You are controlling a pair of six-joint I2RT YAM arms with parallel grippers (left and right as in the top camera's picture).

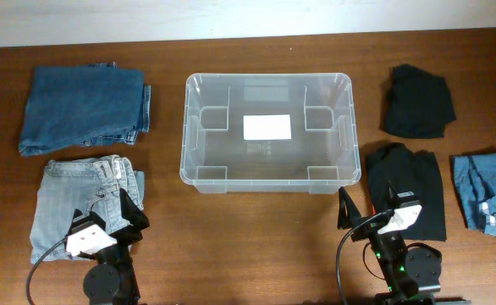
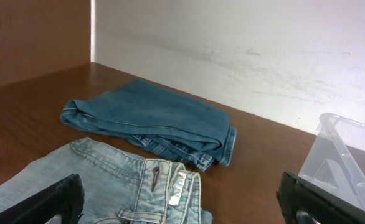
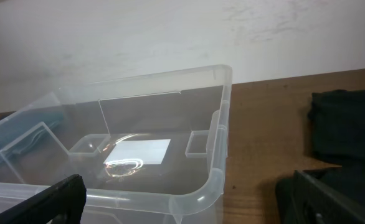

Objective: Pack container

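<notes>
One clear rounded plastic container, folded denim jeans, wood-grain table

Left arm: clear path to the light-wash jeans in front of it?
Likely yes. The left fingers stand open right over the light-wash jeans, with nothing lying on them or between.

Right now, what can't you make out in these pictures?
Overhead: the lower corner of the pale jeans is hidden under the left arm.
Overhead: part of the folded black clothes is hidden by the right arm.
Overhead: the blue denim is cut off by the right edge.
Overhead: the white label in the clear bin is too small to read.
</notes>
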